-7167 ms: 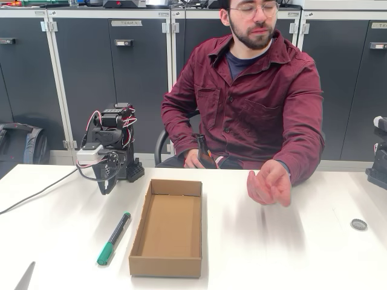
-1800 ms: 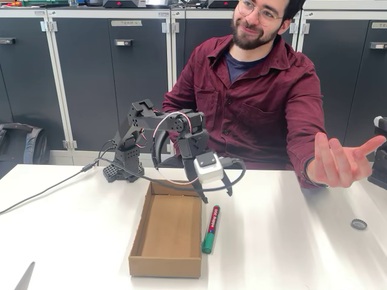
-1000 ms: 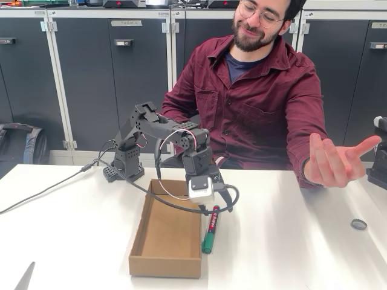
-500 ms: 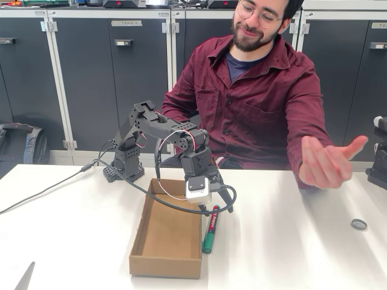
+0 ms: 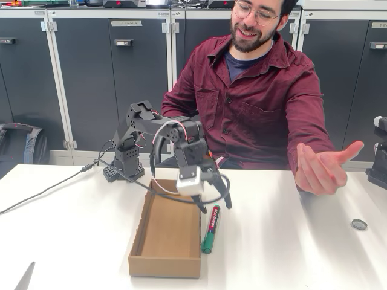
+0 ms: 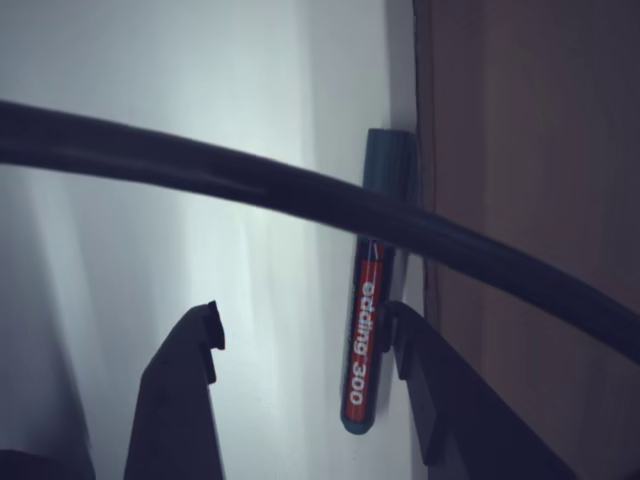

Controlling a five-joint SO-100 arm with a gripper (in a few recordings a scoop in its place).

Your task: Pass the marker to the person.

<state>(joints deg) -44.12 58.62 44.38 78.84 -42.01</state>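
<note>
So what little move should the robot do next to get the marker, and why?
Probably go straight down and then close. The gripper hangs open just above the marker, which lies flat on the table against the box. In the wrist view the marker sits between the fingers, close to the box-side one, so a small shift to centre it may help.

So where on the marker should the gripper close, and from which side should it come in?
Best on the labelled barrel, mid-length, coming straight down. The marker lies flat on the table, close along the cardboard box wall, so a side approach looks blocked. In the wrist view, the open gripper has one finger at the box side, where room looks tight.
</note>
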